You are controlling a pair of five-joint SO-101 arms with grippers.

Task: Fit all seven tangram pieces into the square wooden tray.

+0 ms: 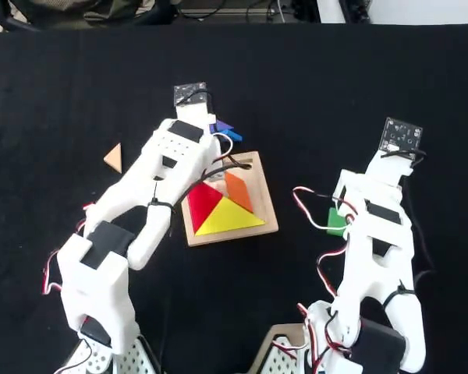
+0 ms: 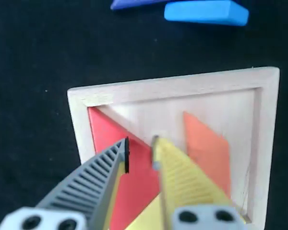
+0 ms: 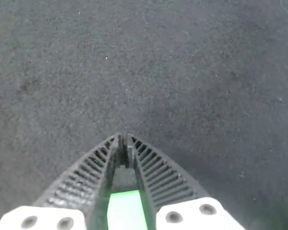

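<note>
Black table (image 1: 374, 70) spans the frame; the wooden tray (image 1: 268, 193) sits centre, holding yellow piece (image 1: 222, 218), red piece (image 1: 203, 199) and orange piece (image 1: 238, 189). Left gripper (image 2: 140, 146) is over the red piece, fingers narrowly parted. Right gripper (image 3: 123, 147), tips pressed together, green piece (image 3: 125, 211) showing behind them. Blue piece (image 2: 206, 12) lies above the tray; tan triangle (image 1: 114, 158) left of it

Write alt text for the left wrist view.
The left hand hangs, fingers slightly apart, over a square wooden tray holding a red triangle, a yellow triangle and an orange parallelogram. Beyond the tray, a blue piece and a purple piece lie on black cloth.
</note>
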